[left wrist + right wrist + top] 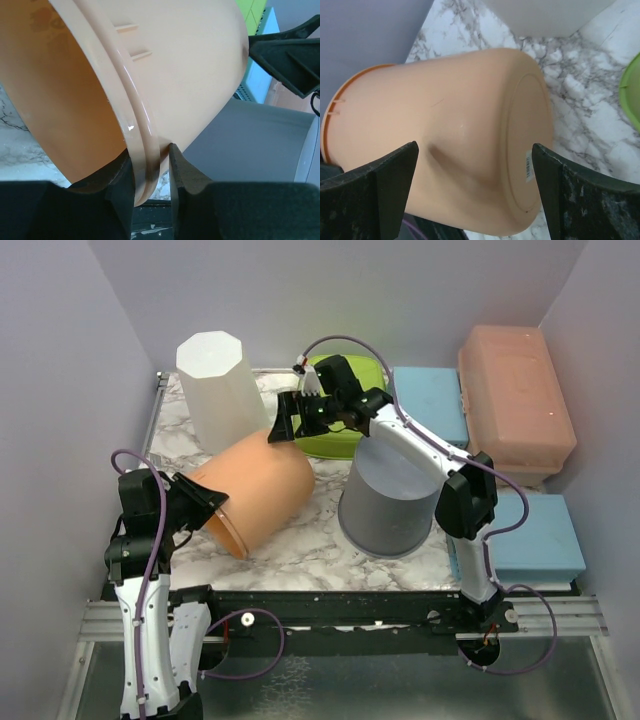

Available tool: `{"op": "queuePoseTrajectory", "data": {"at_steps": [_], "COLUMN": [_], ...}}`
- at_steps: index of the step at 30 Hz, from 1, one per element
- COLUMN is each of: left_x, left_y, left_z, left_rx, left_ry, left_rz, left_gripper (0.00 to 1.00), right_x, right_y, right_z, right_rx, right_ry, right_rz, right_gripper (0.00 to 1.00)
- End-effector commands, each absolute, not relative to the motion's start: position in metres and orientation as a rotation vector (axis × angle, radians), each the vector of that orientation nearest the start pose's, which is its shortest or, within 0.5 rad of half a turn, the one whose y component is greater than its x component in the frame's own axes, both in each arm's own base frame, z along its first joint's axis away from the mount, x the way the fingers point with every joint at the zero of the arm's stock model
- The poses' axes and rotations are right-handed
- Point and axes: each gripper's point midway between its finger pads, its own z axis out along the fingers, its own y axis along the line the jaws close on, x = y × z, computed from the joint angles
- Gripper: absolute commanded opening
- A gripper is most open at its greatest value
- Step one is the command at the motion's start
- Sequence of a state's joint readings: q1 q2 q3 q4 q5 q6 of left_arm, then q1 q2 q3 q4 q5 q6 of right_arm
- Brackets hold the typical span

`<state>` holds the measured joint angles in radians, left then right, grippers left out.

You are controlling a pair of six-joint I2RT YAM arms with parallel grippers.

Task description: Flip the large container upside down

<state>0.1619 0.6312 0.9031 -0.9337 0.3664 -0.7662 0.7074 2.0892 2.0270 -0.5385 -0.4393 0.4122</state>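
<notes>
The large container [255,490] is an orange bucket lying tilted on its side on the marble table, mouth toward the near left and base toward the back right. My left gripper [205,502] is shut on its rim. In the left wrist view one finger is inside the container [175,65] and the other outside, where the left gripper [150,155] pinches the rim. My right gripper [283,420] hovers open over the base end. In the right wrist view the container [470,115] fills the gap of the right gripper [475,150], and its fingers stand clear of the wall.
A white octagonal container [218,385] stands at the back left. A grey bucket [392,502] sits upside down just right of the orange one. Behind it is a green bowl [330,443]. Blue boxes [432,400] [540,540] and a salmon lidded box [515,400] fill the right side.
</notes>
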Motion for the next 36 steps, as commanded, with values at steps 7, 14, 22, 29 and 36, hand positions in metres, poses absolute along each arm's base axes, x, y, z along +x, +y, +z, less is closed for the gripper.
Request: {"op": "queuePoseTrajectory", "data": {"at_steps": [7,14,22,29,36], "left_x": [0.190,0.191,0.191,0.190,0.186], "left_y": [-0.051,-0.057,-0.064,-0.066,-0.064], "left_z": [0.210,0.217,0.224,0.215,0.202], "left_rx": [-0.855,-0.839,-0.819,-0.835,-0.874], "left_ry": [2.191,2.175,2.169,2.172,2.177], "left_rz": [-0.646,-0.693,-0.754,-0.768,-0.750], "left_gripper": [0.30,0.30,0.30,0.31,0.41], "right_x": [0.314,0.281,0.251,0.228,0.220], "right_y": [0.452,0.450,0.454,0.461,0.462], "right_z": [0.269,0.321,0.349,0.366,0.372], "right_rx": [-0.726,-0.782,-0.817,-0.844,-0.845], "right_ry": [2.172,2.038,1.971,1.929,1.908], "right_rz": [1.476,1.596,1.621,1.639,1.635], "right_gripper": [0.86,0.78,0.78,0.78,0.78]}}
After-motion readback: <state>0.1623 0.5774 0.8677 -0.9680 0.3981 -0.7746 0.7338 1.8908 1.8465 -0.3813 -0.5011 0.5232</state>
